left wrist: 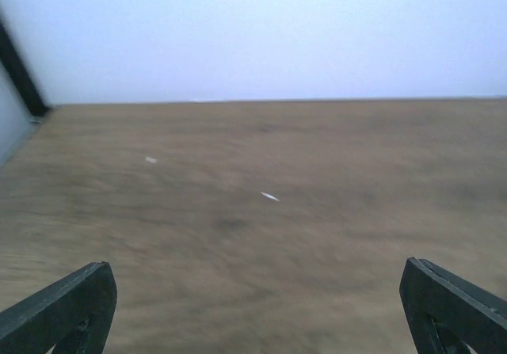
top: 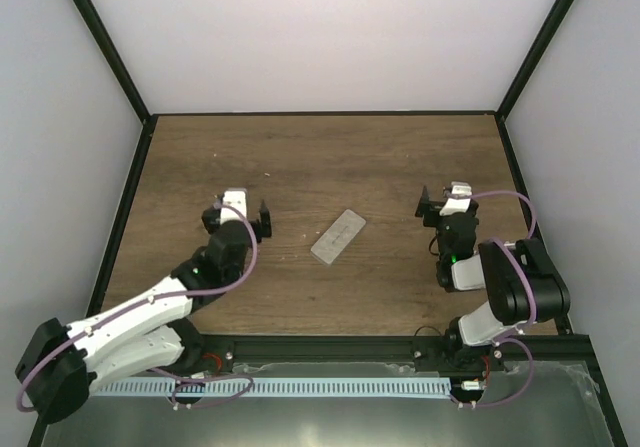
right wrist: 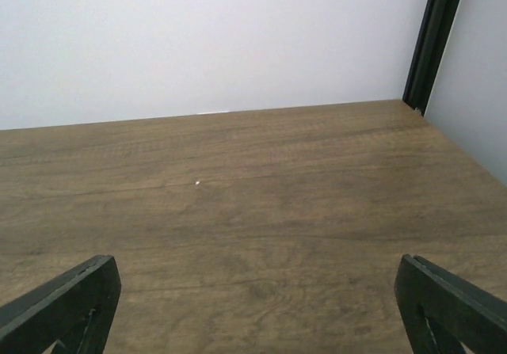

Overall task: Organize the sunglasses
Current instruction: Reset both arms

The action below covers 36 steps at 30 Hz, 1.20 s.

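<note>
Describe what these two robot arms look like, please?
The left arm and right arm mix white shells with black joints. A lilac cable loops along each, and a small green light glows on the right one. The left tool and right tool are black with two fingers, ending in dark wedge-shaped fingertips.

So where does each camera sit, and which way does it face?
Top: above and behind, looking down on table, grey case, left arm and right arm.
Left wrist: low, facing the back wall; tips of the open left pincer show.
Right wrist: same way, corner post at right; tips of the open right pincer show.
Wrist views share back wall and table.
</note>
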Each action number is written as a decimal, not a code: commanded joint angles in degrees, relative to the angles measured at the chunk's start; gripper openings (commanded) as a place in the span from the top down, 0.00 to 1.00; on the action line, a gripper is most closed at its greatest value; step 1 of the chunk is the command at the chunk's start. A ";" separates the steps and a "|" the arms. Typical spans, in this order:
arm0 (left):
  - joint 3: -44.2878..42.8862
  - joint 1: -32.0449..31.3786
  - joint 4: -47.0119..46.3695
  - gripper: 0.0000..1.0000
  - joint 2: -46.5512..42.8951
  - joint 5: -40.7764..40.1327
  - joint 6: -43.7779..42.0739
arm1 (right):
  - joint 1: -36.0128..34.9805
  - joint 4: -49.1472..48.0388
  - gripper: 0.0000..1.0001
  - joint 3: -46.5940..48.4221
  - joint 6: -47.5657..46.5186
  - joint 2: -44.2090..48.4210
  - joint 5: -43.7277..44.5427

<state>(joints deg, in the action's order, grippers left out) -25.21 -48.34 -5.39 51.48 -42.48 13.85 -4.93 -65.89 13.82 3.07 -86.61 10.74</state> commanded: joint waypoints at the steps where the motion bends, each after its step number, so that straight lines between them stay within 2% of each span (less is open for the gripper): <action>1: -4.02 9.05 -3.46 0.00 6.30 -3.27 -3.39 | 0.34 -12.10 0.01 -3.50 -1.08 -0.67 -1.98; 2: -3.07 10.72 -6.91 0.00 7.70 -3.28 -3.73 | -0.17 -14.65 0.00 -4.74 -1.24 -1.24 -0.36; 5: 2.26 13.36 -21.98 0.00 14.87 -11.96 -10.45 | -0.65 -15.28 0.00 -5.46 -1.10 -1.04 1.26; 6: 1.78 14.14 -21.04 0.00 15.44 -13.16 -10.64 | -0.61 -13.13 0.00 -4.76 -0.88 -0.61 1.03; 7: 1.80 14.86 -21.60 0.00 15.18 -11.18 -12.68 | -0.61 -12.26 0.00 -3.95 -0.84 -1.06 1.13; 9: 5.33 16.55 -28.46 0.00 12.74 -8.34 -14.94 | -0.61 -9.55 0.00 -2.46 -0.94 -1.19 0.91; 13: 9.14 27.35 -27.13 0.00 5.07 4.37 -10.05 | -0.61 -10.09 0.00 -2.41 -0.79 -1.37 1.24; 16: 13.75 33.60 -32.35 0.00 0.54 12.51 -9.09 | -0.55 -12.40 0.00 -4.06 -0.32 -0.89 1.79; 18: 15.34 36.07 -36.15 0.00 0.86 14.35 -9.22 | -0.23 -13.74 0.00 -5.06 0.14 -0.34 1.51; 24: 11.49 38.54 -43.73 0.00 16.91 10.49 -9.47 | 0.09 -13.47 0.00 -4.95 0.27 -0.40 1.30; 28: 8.83 43.31 -47.08 0.00 25.98 15.05 -7.42 | 0.69 -13.34 0.00 -5.10 0.88 -0.19 0.64; 32: 6.81 45.62 -46.74 0.03 28.25 18.29 -8.34 | 1.47 -13.19 0.00 -5.17 1.72 0.03 -0.06; 33: 8.55 45.80 -49.18 0.04 28.17 18.68 -9.20 | 1.50 -12.98 0.00 -5.10 1.76 0.04 -0.15; 35: 12.62 47.90 -60.71 0.04 30.57 21.73 -8.51 | 1.52 -12.68 0.00 -4.95 1.74 0.04 -0.12; 36: 12.78 48.80 -62.86 0.04 32.32 24.08 -8.54 | 1.50 -12.77 0.00 -4.98 1.76 0.04 -0.11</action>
<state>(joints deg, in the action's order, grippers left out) -15.90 -2.33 -52.84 80.12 -25.26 5.17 -4.23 -76.64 9.15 4.38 -87.35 10.61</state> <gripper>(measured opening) 0.964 0.996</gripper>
